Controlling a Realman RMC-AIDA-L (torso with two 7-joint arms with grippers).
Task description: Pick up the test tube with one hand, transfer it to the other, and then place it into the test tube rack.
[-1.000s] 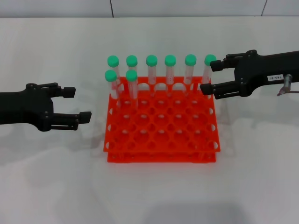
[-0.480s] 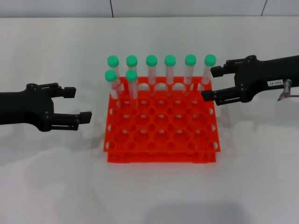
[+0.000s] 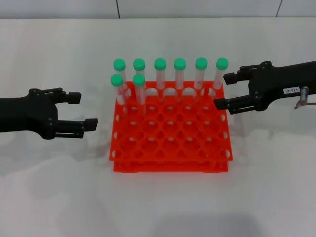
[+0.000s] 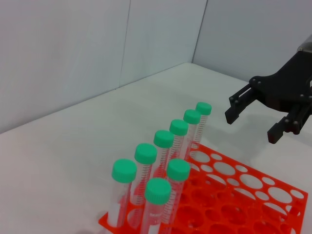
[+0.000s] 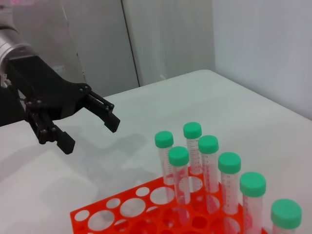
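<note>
The orange-red test tube rack (image 3: pixel 170 143) stands in the middle of the table with several green-capped tubes upright in its back rows. The test tube (image 3: pixel 221 64) at the back right corner stands free in its hole. My right gripper (image 3: pixel 223 91), the one with the white label, is open and empty just to the right of that tube, apart from it. My left gripper (image 3: pixel 83 110), unlabelled, is open and empty to the left of the rack. The left wrist view shows the right gripper (image 4: pixel 252 126) beyond the tubes; the right wrist view shows the left gripper (image 5: pixel 89 134).
Two more tubes (image 3: pixel 117 80) stand in the second row at the rack's left. The white table (image 3: pixel 163 202) runs all round the rack, and a pale wall (image 3: pixel 197 7) bounds it at the back.
My right gripper has barely moved and is still just beside the back right tube, which stays upright in the rack. The left arm has not moved.
</note>
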